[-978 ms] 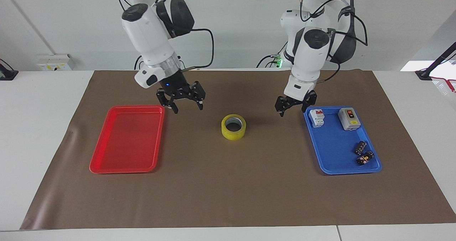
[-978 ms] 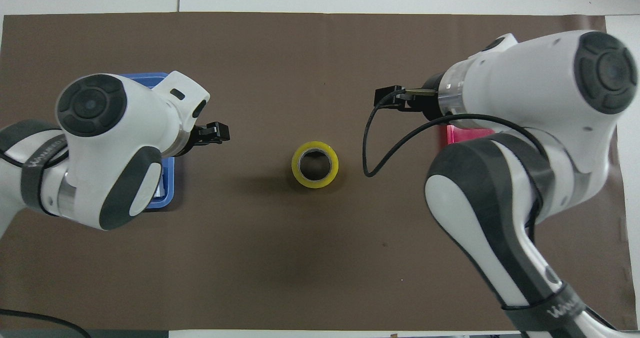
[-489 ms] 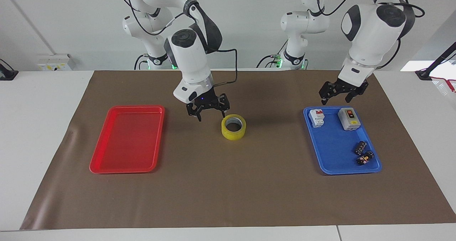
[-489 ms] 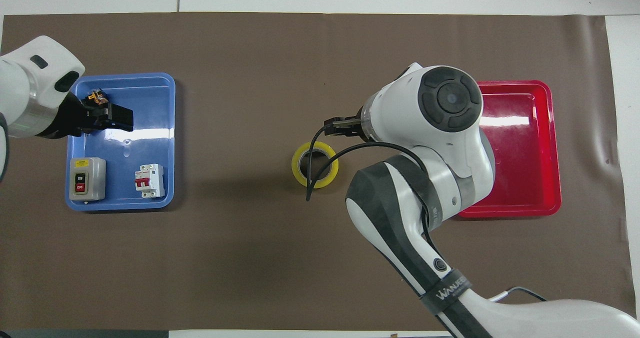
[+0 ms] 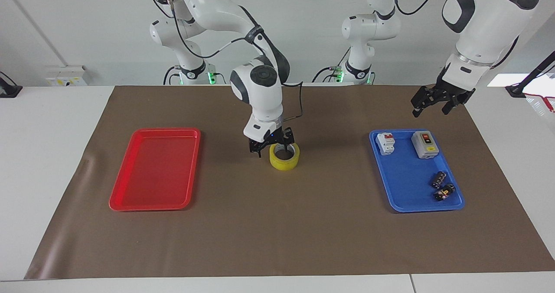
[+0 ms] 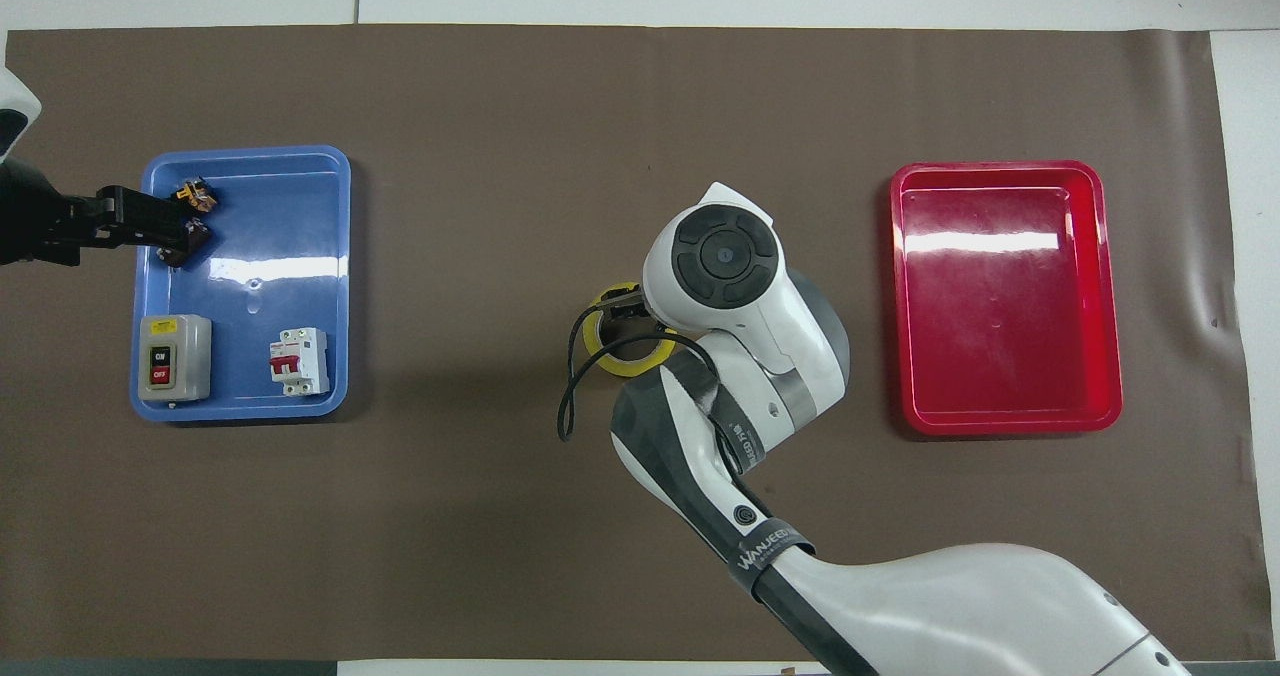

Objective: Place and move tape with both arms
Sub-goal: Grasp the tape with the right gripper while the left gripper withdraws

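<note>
Right gripper (image 5: 272,146) lowered, fingers spread above the tape (image 5: 284,159); left gripper (image 5: 438,103) spread, raised; overhead, the right wrist hides part of the tape

The brown mat (image 5: 277,232) lies bare on the part farther from the robots, and also between the tape (image 5: 284,157) and each tray, so a gripper could pass there freely. The right gripper (image 5: 272,145) stands at the tape with its fingers spread, both still above the ring (the wrist covers part of it from above), and this arm blocks the way to the tape from the robots' end. The red tray (image 5: 130,197) holds nothing. The blue tray (image 5: 405,197) is crowded by a breaker (image 5: 385,143), a switch box (image 5: 424,144) and two black parts (image 5: 441,186). The left gripper (image 5: 438,101) hangs open over this tray.
</note>
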Robot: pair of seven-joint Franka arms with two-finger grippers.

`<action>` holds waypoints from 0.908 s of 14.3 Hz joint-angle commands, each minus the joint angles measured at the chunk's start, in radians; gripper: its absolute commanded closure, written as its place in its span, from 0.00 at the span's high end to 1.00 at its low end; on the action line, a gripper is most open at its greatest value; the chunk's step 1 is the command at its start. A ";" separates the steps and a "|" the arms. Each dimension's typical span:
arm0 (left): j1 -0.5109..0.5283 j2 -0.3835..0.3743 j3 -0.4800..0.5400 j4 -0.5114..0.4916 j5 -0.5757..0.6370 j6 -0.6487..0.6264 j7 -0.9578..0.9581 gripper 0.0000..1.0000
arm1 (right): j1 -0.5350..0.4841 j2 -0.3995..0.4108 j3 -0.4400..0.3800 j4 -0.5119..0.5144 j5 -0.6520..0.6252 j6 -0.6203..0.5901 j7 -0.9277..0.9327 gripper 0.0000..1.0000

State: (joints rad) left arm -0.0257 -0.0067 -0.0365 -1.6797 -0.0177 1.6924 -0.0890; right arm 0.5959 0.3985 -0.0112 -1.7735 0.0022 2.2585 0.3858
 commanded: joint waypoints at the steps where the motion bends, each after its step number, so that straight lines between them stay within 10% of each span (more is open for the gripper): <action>1: 0.033 0.002 -0.003 -0.006 -0.025 -0.014 0.049 1.00 | 0.004 0.022 -0.003 -0.004 -0.033 0.035 0.011 1.00; 7: 0.032 -0.001 -0.005 -0.011 -0.016 -0.026 0.114 1.00 | 0.019 0.019 -0.003 -0.077 -0.048 0.069 0.004 0.98; 11: 0.027 -0.009 -0.005 -0.025 0.004 -0.031 0.111 1.00 | 0.018 0.011 -0.003 -0.132 -0.048 0.145 0.004 0.77; 13: 0.026 -0.016 -0.006 -0.025 0.030 -0.034 0.117 1.00 | 0.019 0.009 -0.003 -0.135 -0.048 0.148 0.007 0.50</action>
State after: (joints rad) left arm 0.0007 0.0004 -0.0410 -1.6850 -0.0116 1.6707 0.0106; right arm 0.6125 0.4330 -0.0113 -1.8709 -0.0240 2.3833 0.3856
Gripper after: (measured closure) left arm 0.000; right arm 0.317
